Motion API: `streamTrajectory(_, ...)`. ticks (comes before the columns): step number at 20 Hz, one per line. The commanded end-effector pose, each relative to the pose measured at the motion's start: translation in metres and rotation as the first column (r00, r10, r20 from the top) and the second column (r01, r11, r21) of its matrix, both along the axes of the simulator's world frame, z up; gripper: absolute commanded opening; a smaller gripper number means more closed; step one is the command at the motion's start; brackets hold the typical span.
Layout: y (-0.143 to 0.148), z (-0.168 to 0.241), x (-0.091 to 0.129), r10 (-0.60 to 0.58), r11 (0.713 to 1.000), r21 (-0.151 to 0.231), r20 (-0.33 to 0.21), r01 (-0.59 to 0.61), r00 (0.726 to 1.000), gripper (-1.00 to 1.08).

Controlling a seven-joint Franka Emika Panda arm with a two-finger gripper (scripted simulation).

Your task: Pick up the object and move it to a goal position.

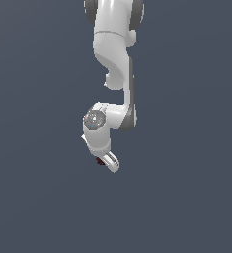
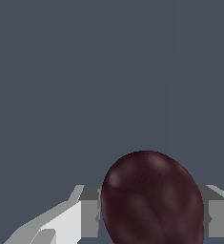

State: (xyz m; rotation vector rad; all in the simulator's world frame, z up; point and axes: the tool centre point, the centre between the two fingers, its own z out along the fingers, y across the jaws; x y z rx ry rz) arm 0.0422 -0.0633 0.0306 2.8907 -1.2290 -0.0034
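Berry cut off; hand hides most.

My arm reaches down from the upper edge of the exterior view, my gripper sits at its lower end near the middle of the floor, and the berry sits between my fingers, touching both.
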Motion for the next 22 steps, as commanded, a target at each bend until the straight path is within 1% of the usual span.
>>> streamTrajectory(1, 0.0, 0.006, 0.001, 0.0, 1.0, 0.0, 0.002, 0.0, 1.0, -1.0)
streamTrajectory(5, 0.001, 0.026, 0.003, 0.0, 1.0, 0.0, 0.002, 0.0, 1.0, -1.0)
streamTrajectory(10, 0.003, 0.065, 0.006, 0.0, 1.0, 0.0, 0.002, 0.0, 1.0, -1.0)
streamTrajectory(22, 0.01, 0.2, 0.019, -0.002, 1.0, -0.001, 0.002, 0.002, 1.0, -1.0)
